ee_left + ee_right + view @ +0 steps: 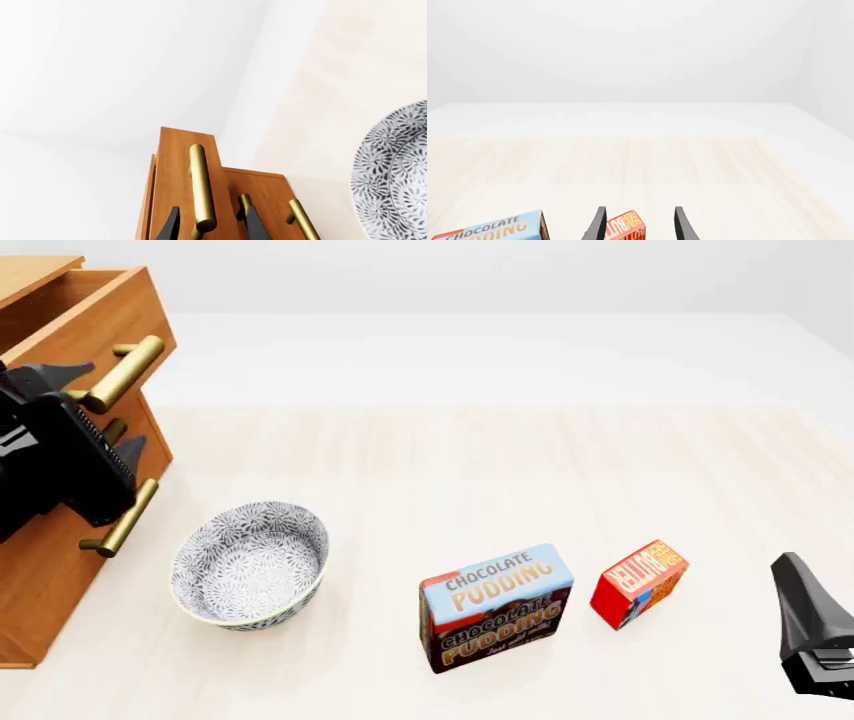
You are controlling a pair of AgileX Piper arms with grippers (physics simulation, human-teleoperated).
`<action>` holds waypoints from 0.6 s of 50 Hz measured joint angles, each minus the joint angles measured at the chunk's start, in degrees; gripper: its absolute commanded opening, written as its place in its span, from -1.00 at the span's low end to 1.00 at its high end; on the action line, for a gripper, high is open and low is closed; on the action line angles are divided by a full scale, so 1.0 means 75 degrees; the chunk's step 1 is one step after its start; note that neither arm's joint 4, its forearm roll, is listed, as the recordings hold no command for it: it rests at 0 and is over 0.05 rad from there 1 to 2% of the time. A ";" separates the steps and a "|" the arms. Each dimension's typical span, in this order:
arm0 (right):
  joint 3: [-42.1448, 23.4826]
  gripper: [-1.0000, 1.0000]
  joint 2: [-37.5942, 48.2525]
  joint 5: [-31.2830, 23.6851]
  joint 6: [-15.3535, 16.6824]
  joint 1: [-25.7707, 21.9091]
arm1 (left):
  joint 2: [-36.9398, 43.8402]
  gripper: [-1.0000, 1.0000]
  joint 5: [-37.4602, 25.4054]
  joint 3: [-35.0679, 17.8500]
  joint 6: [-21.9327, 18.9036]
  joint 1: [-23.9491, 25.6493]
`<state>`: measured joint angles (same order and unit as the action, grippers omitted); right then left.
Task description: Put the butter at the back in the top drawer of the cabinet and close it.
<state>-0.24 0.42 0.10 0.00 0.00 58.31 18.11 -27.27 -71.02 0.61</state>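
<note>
The cabinet (40, 570) stands at the table's left edge. Its top drawer (94, 325) is pulled part-way out, brass handle (130, 362) forward. My left gripper (104, 407) is open at the drawer fronts. In the left wrist view, the top handle (200, 187) lies between the left gripper's (212, 209) spread fingers with gaps on both sides. The butter (638, 583), a small red box, stands at the front right. My right gripper (801, 610) hovers to its right and nearer me, open and apart from it. The right wrist view shows the butter (627, 229) ahead between the right gripper's (639, 209) fingers.
A patterned grey-and-white bowl (250, 562) sits just right of the cabinet, also visible as the bowl (393, 175) in the left wrist view. The Chocolate Pudding box (497, 607) stands left of the butter. The two lower drawers are shut.
</note>
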 measured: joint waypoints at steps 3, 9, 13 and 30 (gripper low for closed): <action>0.0000 1.00 0.0000 0.0000 0.0000 0.0000 | 0.0009 1.00 -0.0007 0.0024 -0.0009 0.0045; 0.0000 1.00 0.0000 0.0000 0.0000 0.0000 | 0.0020 1.00 -0.0017 0.0055 -0.0022 0.0103; 0.0000 1.00 0.0000 0.0000 0.0000 0.0000 | 0.0024 1.00 -0.0021 0.0067 -0.0026 0.0126; 0.0000 1.00 0.0000 0.0000 0.0000 0.0000 | 0.0031 1.00 -0.0027 0.0087 -0.0035 0.0164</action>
<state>-0.24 0.42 0.10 0.00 0.00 58.54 17.91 -26.61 -71.28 1.84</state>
